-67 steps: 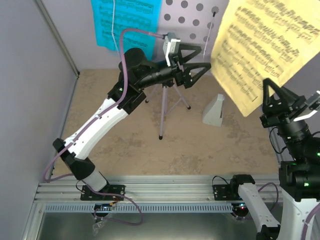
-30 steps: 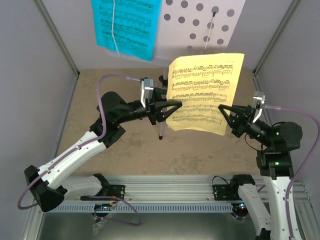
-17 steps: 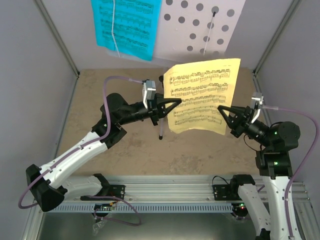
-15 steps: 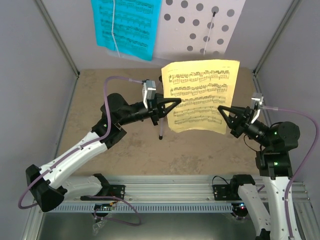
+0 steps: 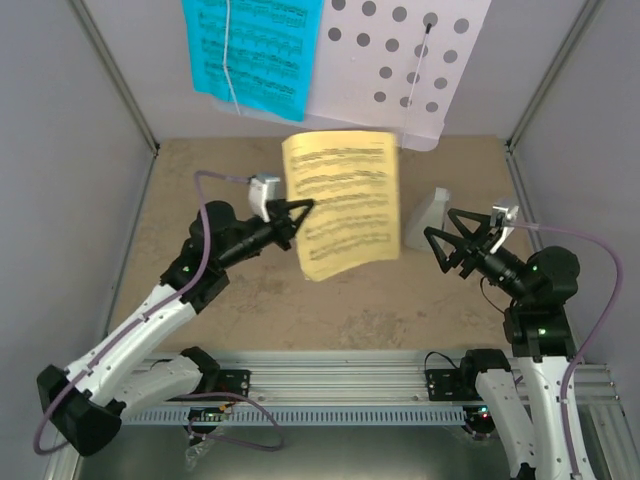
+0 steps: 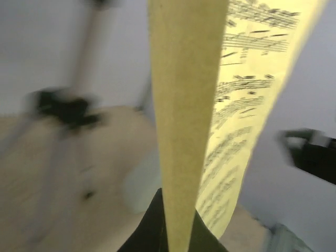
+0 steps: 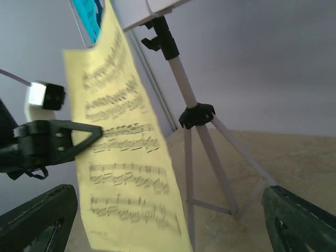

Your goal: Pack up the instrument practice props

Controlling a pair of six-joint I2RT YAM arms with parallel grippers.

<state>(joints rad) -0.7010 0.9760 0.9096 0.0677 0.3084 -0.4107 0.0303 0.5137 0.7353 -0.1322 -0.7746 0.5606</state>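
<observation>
My left gripper (image 5: 297,213) is shut on the left edge of the yellow music sheet (image 5: 345,205), which hangs curled in the air over the mat. In the left wrist view the sheet (image 6: 189,105) rises edge-on from between the black fingers (image 6: 152,231). My right gripper (image 5: 440,235) stands open just right of the sheet and apart from it; from its wrist I see the sheet (image 7: 126,157) and the left gripper (image 7: 97,132) pinching it. The white perforated music stand (image 5: 400,60) holds the cyan sheet (image 5: 255,50). The grey metronome (image 5: 428,218) sits beside the right gripper.
The stand's thin tripod (image 7: 197,115) rises from the tan mat (image 5: 200,180) behind the yellow sheet; the top view hides it. Grey walls (image 5: 60,150) close in both sides. An aluminium rail (image 5: 330,385) runs along the near edge.
The right gripper opened and let go of the yellow sheet. The left arm, now gripping, carried the sheet left and nearer, uncovering the metronome.
</observation>
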